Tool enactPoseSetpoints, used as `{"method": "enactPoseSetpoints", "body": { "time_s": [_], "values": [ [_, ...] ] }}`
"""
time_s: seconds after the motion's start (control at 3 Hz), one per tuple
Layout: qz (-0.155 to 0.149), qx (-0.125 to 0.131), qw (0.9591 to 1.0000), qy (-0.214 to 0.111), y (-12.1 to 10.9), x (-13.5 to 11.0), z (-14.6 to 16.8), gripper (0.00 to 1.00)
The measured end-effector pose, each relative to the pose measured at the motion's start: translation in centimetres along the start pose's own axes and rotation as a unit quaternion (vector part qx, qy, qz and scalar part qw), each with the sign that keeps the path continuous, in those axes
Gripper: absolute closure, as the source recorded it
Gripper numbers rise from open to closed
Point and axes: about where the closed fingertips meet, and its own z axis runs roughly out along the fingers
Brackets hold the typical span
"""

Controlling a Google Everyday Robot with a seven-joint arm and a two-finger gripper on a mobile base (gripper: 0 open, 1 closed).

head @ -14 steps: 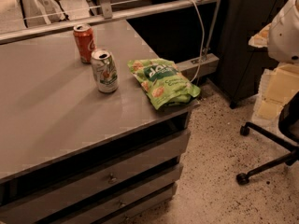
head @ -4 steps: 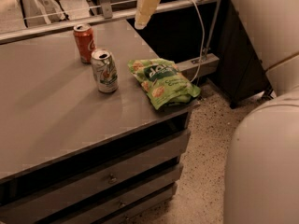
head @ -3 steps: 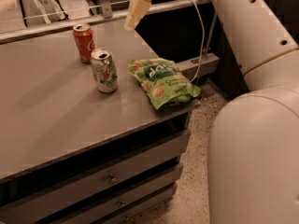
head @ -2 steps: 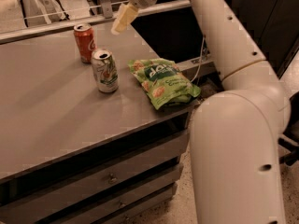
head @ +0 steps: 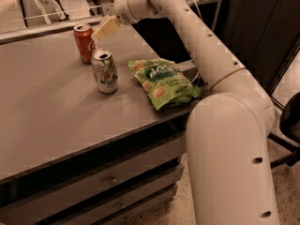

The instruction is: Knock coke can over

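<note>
Tabletop [head: 51, 121] of grey metal fills the left and middle of the scene, with drawers [head: 110, 178] below its near edge. The coke can [head: 85, 43] stands upright toward the far side of it, left of centre, its silver top level. Just near and slightly right of it stands a white-and-green soda can [head: 105, 72], also upright; the two look very close, though whether they touch cannot be told. To the right of both lies a green snack bag [head: 164, 82], flat, its near corner reaching the table's right edge. The robot's white arm [head: 206, 46] rises from the near right, bends, and stretches left across the far side of the table. At its end the gripper [head: 104, 29], pale cream, slants down and to the left, hanging just right of the coke can's top and above the far rim of the white-and-green can. It appears apart from the coke can, though very near. It holds nothing, and whether it is open or closed cannot be told from this angle. A dark chair base [head: 287, 149] shows at the far right over speckled floor [head: 287, 89].
</note>
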Motion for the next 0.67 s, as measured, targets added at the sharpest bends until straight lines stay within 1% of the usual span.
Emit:
{"method": "enactPoseSetpoints", "body": {
  "time_s": [0.33,0.67],
  "values": [
    [0.000,0.000,1.0000,0.000,0.0,0.0,0.0,0.00],
    [0.024,-0.021,0.9985,-0.044,1.2,-0.1,1.2,0.00]
  ]
}}
